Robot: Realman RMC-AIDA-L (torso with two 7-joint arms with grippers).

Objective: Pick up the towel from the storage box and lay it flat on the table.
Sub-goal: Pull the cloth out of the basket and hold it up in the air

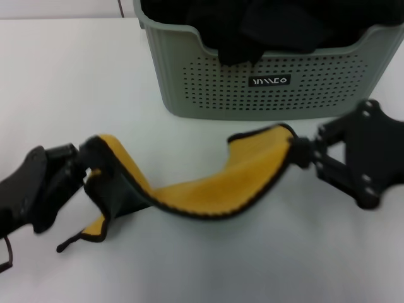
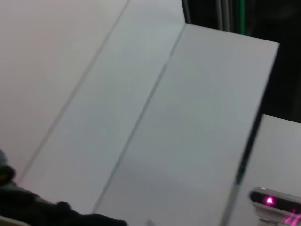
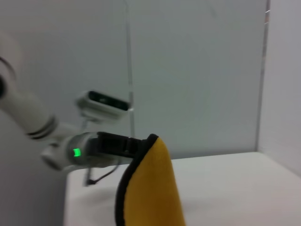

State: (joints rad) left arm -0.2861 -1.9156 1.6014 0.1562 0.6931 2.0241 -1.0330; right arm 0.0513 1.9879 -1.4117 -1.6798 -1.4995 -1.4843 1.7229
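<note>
The towel (image 1: 208, 189), yellow side up with a black trimmed edge and a dark grey-green underside, hangs stretched between my two grippers, sagging in the middle just above the white table (image 1: 76, 82). My left gripper (image 1: 85, 158) is shut on its left corner. My right gripper (image 1: 302, 153) is shut on its right corner. The sage-green storage box (image 1: 265, 88) with small holes and a black logo plate stands behind the towel. In the right wrist view the yellow towel (image 3: 150, 193) rises in front, with the left arm (image 3: 75, 150) beyond it.
Plain black cloths (image 1: 265, 25) fill the storage box and one hangs over its front rim. The left wrist view shows white wall panels (image 2: 141, 94) and a lit device (image 2: 270, 202).
</note>
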